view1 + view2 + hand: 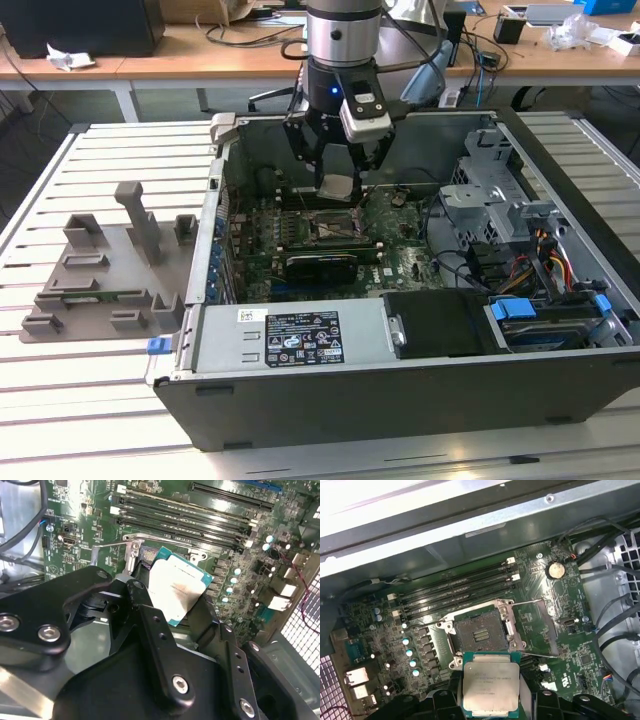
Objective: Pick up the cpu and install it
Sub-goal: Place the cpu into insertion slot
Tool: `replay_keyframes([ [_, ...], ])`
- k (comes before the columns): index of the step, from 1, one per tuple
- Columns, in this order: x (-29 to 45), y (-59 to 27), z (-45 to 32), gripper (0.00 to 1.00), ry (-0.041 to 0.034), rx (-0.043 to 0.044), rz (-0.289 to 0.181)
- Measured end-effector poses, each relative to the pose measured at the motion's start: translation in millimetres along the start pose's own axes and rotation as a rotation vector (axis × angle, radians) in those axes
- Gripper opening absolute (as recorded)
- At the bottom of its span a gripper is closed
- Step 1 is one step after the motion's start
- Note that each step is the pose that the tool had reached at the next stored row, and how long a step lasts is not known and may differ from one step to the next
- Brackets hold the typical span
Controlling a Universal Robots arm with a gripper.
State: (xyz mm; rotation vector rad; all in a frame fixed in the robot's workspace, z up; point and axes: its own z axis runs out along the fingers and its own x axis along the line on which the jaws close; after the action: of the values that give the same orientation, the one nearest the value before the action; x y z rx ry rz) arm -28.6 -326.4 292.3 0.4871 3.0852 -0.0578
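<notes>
Slatted table (80, 420) under computer case (420, 400) and grey holder block (105, 285)

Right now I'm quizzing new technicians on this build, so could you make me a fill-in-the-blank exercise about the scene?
1. The gripper is shut on the ____.
2. The cpu is held in the air inside the computer case, and the socket holds ____ chip.
3. The grey holder block sits outside the case, on the exterior view's ____.
Missing words: cpu; no; left.
</notes>
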Motion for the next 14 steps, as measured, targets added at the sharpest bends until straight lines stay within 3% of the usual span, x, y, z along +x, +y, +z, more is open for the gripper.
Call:
replay_keyframes([
  [10, 0.0, 0.0, 0.0, 0.55, 0.0041, 0.0028, 0.121],
  [14, 0.0, 0.0, 0.0, 0.55, 0.0051, 0.0035, 0.150],
])
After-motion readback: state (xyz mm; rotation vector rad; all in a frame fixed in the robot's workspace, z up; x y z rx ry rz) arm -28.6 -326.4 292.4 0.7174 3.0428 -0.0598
